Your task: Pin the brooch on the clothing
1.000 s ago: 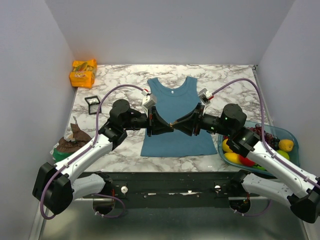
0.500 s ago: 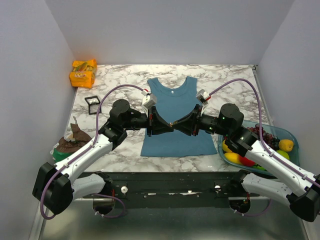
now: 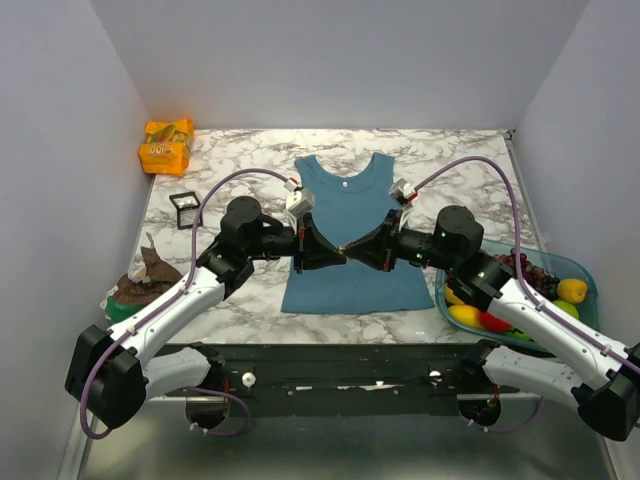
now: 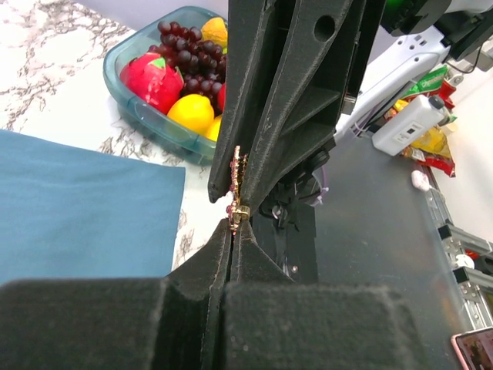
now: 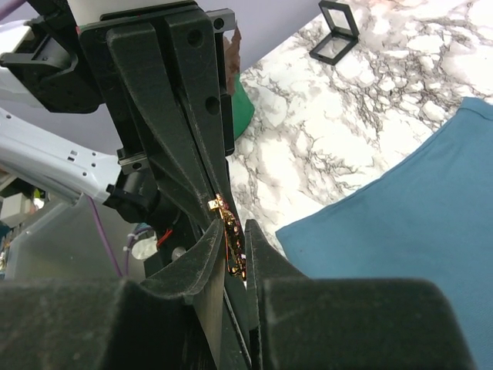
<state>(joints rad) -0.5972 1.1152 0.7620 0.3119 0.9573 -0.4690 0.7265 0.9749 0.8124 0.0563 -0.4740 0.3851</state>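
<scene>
Brooch held in mid-air above top.
It is pinched at the tips of left claw, which is closed tight. Right claw is met tip to tip, narrowly parted, one pad at either side of brooch. Top is spread flat on table.

Both arms reach in from near edge, elbows bent outward, forearms angled twd centre. L gripper & R gripper meet tip to tip, fingers approx. level. L jaws pinched tight on brooch. R jaws narrowly apart, slim gap btwn fingertips, tips right at L's.
</scene>
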